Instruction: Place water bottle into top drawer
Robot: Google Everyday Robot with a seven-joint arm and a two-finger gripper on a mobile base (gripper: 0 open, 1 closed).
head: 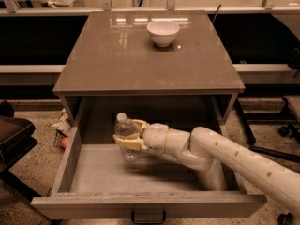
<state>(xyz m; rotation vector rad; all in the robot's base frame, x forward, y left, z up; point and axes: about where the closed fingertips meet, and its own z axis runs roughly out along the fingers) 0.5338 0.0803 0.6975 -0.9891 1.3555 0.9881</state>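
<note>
The water bottle [124,134] is a small clear bottle with a white cap, upright inside the open top drawer [93,177], its base on the pale floor toward the back left. My gripper [128,135] reaches in from the right and is opening around the bottle's middle, one yellowish finger behind it and one in front. My white arm [225,158] slants across the drawer's right side.
A white bowl [162,32] stands on the cabinet top [117,60] near its back edge. A dark chair [11,135] is at the left. Litter [62,125] lies on the floor left of the cabinet. A drawer handle [148,217] shows at the bottom.
</note>
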